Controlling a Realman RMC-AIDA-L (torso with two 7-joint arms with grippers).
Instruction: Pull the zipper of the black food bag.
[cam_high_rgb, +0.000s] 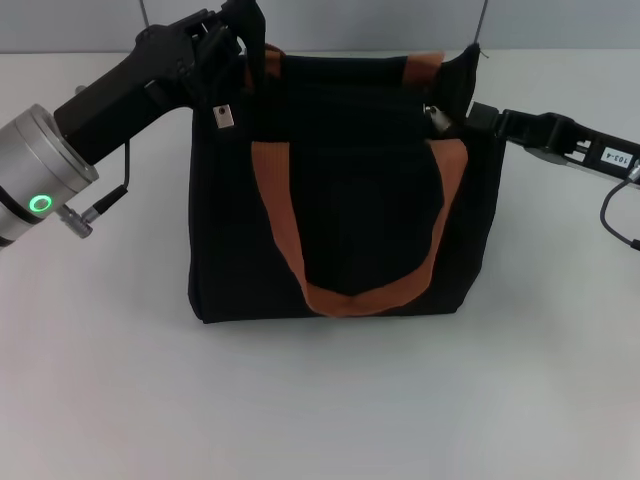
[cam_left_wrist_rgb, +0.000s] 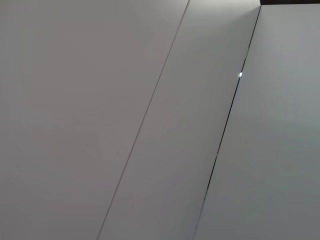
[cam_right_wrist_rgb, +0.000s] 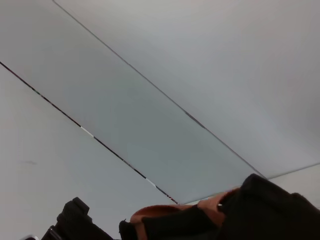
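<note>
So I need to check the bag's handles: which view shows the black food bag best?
The head view: the whole black food bag stands on the table. The right wrist view catches only a top corner; the left wrist view shows none.

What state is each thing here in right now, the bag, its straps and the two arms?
Large boxy black fabric food bag: standing upright on the white table.
Rust-brown webbing strap: front one hanging down the bag's face.
Left pincer: at the bag's top left corner.
Right pincer: at the bag's top right corner.
Zipper: cannot tell.
</note>
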